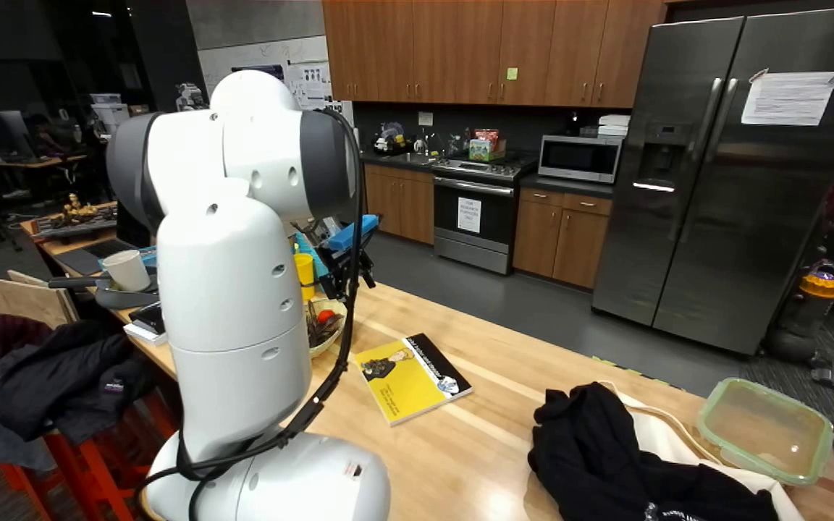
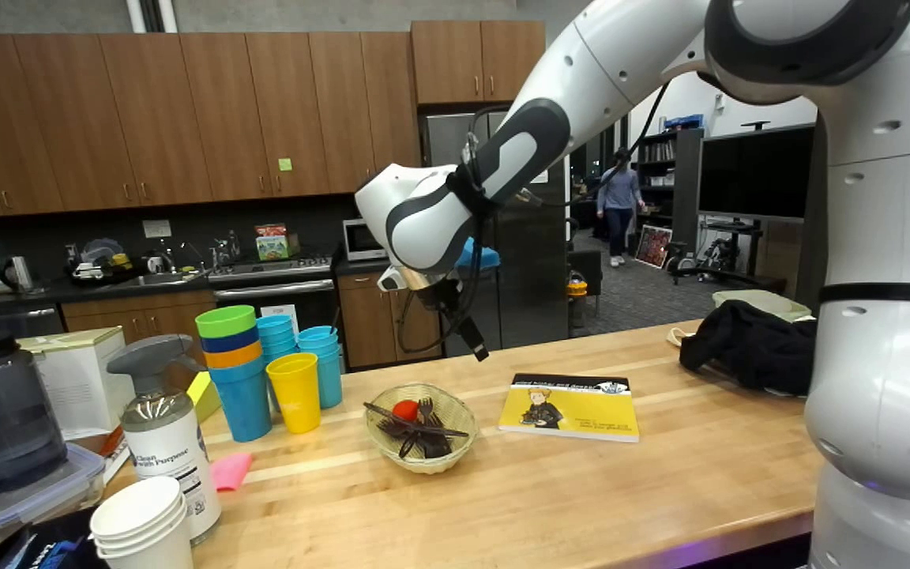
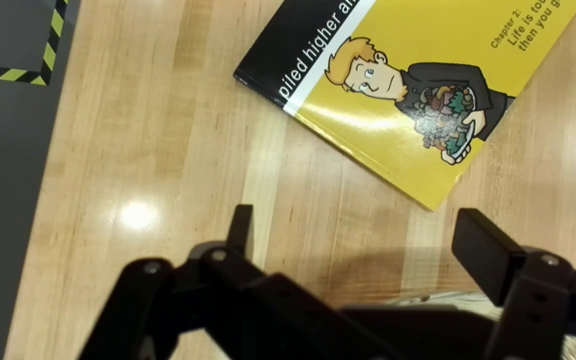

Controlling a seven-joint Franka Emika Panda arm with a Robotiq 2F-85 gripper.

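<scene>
In the wrist view the gripper (image 3: 353, 220) has its two fingers (image 3: 485, 255) spread wide apart, at nine and three o'clock, with tabletop (image 3: 338, 200) showing in the gap between the tips. It hangs above the wood, apart from the things around it. Nearest, at one o'clock from the gap, a yellow book (image 3: 408, 110) lies flat, cover up, one corner pointing in toward the three o'clock fingertip.

In an exterior view a woven basket (image 2: 423, 466) sits at seven o'clock from the gripper, holding dark cutlery (image 2: 435, 446) and a red round thing (image 2: 405, 410). Farther off in that view, toward ten o'clock from the basket, stand a yellow cup (image 2: 295, 393) and a multicoloured cup stack (image 2: 240, 403); a heap of black cloth (image 2: 755, 344) lies at two o'clock from the book.

The book runs off the top of the wrist view, and the gripper's dark body covers most of the basket there, leaving a pale woven strip at four o'clock. In an exterior view the robot arm (image 1: 236, 289) hides most of the gripper and part of the basket. In an exterior view the fingers (image 2: 472, 338) merge into one dark shape, their spread unreadable. Farthest back, a person (image 2: 619, 201) is too small to make out well.
</scene>
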